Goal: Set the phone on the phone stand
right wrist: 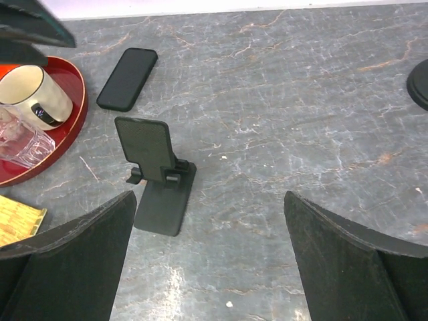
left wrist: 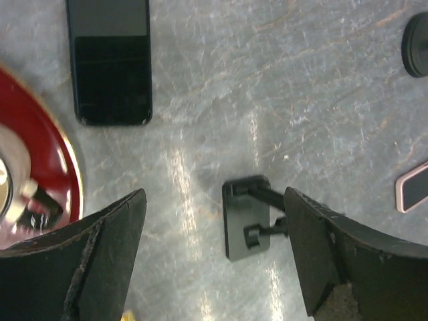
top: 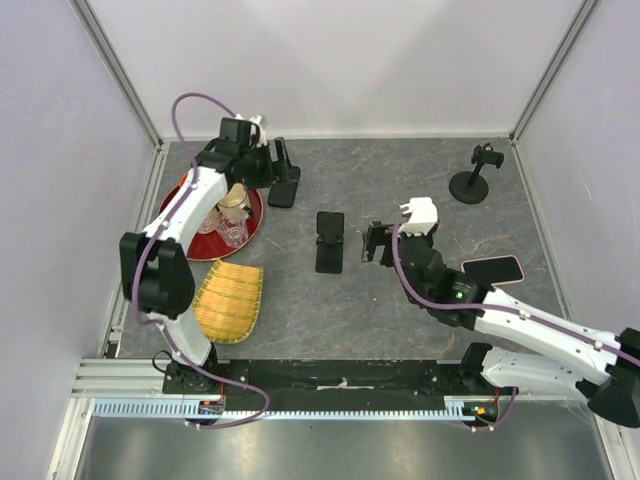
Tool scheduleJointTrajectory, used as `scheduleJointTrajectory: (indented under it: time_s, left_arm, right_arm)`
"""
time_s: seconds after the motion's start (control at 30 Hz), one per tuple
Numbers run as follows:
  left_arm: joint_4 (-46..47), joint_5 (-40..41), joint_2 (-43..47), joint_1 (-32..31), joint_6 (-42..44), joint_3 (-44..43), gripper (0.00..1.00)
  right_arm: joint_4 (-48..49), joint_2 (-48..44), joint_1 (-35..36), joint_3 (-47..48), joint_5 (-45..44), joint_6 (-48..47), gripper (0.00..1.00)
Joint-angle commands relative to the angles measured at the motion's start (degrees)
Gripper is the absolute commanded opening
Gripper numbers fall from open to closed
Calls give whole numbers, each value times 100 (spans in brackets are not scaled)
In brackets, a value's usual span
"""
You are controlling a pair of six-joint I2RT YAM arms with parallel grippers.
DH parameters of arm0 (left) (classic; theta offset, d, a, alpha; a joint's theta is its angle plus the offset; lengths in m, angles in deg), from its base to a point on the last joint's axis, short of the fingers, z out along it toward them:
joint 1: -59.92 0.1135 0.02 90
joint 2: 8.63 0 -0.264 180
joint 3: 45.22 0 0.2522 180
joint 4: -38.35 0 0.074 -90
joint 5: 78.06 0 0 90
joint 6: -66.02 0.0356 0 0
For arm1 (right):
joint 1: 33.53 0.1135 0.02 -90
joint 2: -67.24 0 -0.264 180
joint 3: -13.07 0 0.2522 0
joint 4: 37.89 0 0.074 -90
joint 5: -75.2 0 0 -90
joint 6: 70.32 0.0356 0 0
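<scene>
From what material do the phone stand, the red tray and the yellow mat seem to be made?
Phone stand: probably matte black plastic, perhaps coated metal; dull, without glare.
Red tray: glossy, likely lacquer or plastic; smooth with a bright rim.
Yellow mat: seemingly woven bamboo; fine parallel slats show.

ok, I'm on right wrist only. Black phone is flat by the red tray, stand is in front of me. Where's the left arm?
Observer: The left fingers are open at the far end of the black phone, not gripping it.
Operator: Any other phone out there?
Observer: Yes, a pink-edged phone lies flat to the right of the phone stand, outside your frame.
Operator: And the round black base at my right edge?
Observer: That's a second stand, a short post with a clamp on top, in the far right corner.
</scene>
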Motion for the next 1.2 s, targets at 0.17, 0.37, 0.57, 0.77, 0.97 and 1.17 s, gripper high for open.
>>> scheduleJointTrajectory:
  time_s: [0.17,0.37,0.57,0.77,0.97,1.17]
  left_arm:
    - [-2392,1464,-2856,-193,982,-4103,97]
    - [-2931,1421,-3852,-184,1527,-5320,100]
    - [-3053,1210,-4168,-227,1747,-5267,100]
    - [-3150,1570,-4502,-342,1791,-5232,100]
    - [-3150,2027,-4652,-386,1756,-5232,100]
    - [-3150,1878,-4792,-386,1695,-5197,99]
  right_arm:
    - [-283,-1570,11,-605,-92,-291,98]
    - [-652,-2414,11,-763,-154,-300,98]
    - [-670,-2829,11,-843,-137,-511,98]
    - [-705,-2846,11,-816,-110,-529,98]
    - [-705,-2794,11,-878,-84,-450,98]
    - [-653,-2627,11,-834,-31,-415,98]
